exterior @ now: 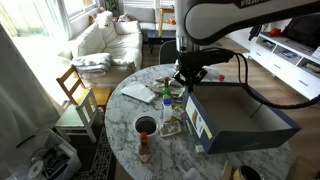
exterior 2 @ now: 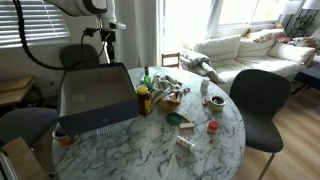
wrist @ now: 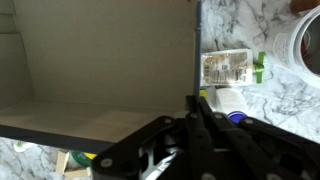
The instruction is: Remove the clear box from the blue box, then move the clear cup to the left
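The blue box (exterior: 262, 128) is held up over the marble table and also shows in the other exterior view (exterior 2: 95, 112). Its pale inside looks bare in the wrist view (wrist: 100, 60). My gripper (exterior: 188, 82) hangs over the box's far corner, at its rim (wrist: 197, 100), and shows beyond the box in an exterior view (exterior 2: 108, 55). Its fingers are drawn together, and the box's rim is between them. The clear box shows under the blue box in an exterior view. The clear cup (exterior: 146, 126) stands apart from the box, ring-like with a dark inside (exterior 2: 214, 101).
A printed white-labelled packet (wrist: 225, 68) lies just outside the box wall. A yellow-lidded jar (exterior 2: 143, 100), a green bottle (exterior: 145, 150), a green lid (exterior 2: 174, 118) and small clutter crowd the table's middle. Chairs (exterior 2: 262, 95) ring the round table.
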